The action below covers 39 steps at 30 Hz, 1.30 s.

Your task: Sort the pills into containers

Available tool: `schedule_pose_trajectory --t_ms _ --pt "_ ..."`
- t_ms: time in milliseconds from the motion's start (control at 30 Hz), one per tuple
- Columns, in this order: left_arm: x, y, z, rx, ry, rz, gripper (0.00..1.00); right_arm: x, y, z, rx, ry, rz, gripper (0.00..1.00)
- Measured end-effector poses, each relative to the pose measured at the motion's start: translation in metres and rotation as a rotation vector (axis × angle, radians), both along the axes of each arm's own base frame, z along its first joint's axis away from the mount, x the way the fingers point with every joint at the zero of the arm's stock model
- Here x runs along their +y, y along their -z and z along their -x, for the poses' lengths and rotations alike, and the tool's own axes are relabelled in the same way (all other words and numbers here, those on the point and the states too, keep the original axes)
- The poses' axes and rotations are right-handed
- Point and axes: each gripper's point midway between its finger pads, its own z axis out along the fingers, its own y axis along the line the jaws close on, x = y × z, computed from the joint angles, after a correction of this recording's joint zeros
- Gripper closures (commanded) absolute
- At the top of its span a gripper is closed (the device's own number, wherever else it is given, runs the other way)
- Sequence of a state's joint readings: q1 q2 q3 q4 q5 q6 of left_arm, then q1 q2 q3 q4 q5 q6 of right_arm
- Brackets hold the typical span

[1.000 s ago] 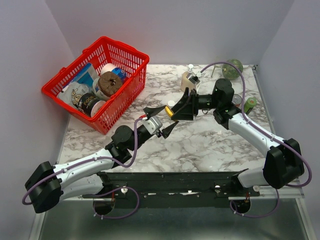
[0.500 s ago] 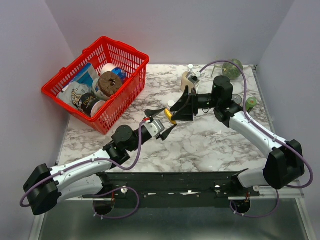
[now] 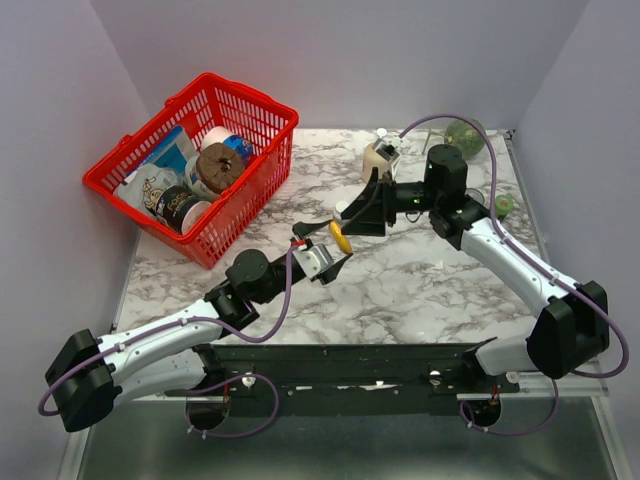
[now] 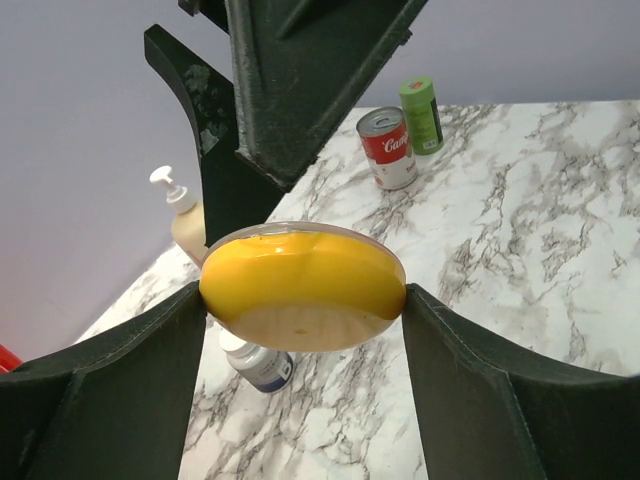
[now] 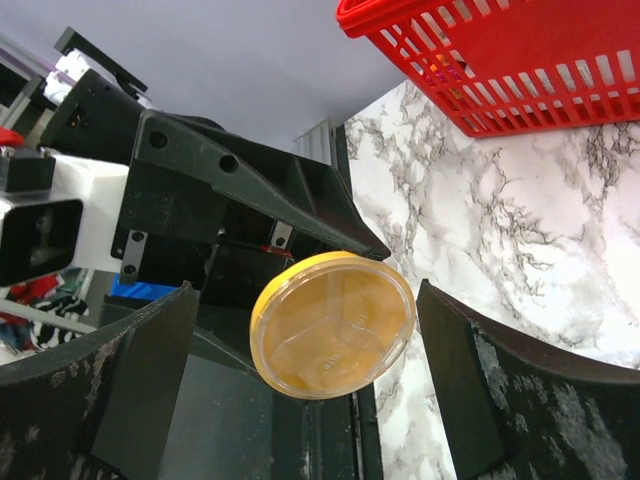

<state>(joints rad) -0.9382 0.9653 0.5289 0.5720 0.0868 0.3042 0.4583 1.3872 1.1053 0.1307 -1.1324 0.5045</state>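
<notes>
The left tool [image 4: 303,292] is clamped on the dish [image 4: 300,275], one black finger [image 4: 130,370] pressed to each side of its rim. The dish is round, shallow and yellow-amber, and it is held above the desk [image 3: 420,285] at centre frame in the top view. The right tool [image 5: 307,290] faces it from the upper right with its fingers spread wide, one on either side of the dish. Whether either of them touches the rim cannot be told.

Pills cannot be made out in the dish, which shows only as one amber disc. In the left wrist view one pill bottle [image 4: 262,366] sits on the desk just below the dish, with its white cap showing. The right tool's fingers fill the upper centre of that view and are cut off at the top edge.

One pump bottle [image 3: 378,158] stands just behind the right tool. One can [image 4: 388,148] and one green tube [image 4: 422,115] stand side by side near the right wall. One red basket [image 3: 255,110] sits at the upper left of the desk, its packages overlapping and hard to count. Walls close in the left, back and right edges. Bare marble shows in the lower right, between the forearms.
</notes>
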Motion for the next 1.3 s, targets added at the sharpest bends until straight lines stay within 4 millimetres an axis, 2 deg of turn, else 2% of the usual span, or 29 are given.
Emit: schedule_pose_trajectory --t_ms 133,533,967,1300 --pt "0.0 0.003 -0.001 0.0 -0.002 -0.022 0.85 0.0 0.001 -0.004 0.015 0.028 0.022 0.05" --pt "0.002 -0.002 0.0 -0.027 -0.003 -0.033 0.85 0.001 0.018 -0.007 0.111 0.059 0.079 0.0" --pt "0.003 -0.006 0.006 -0.048 0.019 -0.038 0.85 0.009 -0.001 0.012 0.153 -0.036 0.023 0.01" --pt "0.007 -0.021 0.011 -0.073 0.031 -0.008 0.86 0.01 0.005 0.015 0.193 -0.051 0.024 0.01"
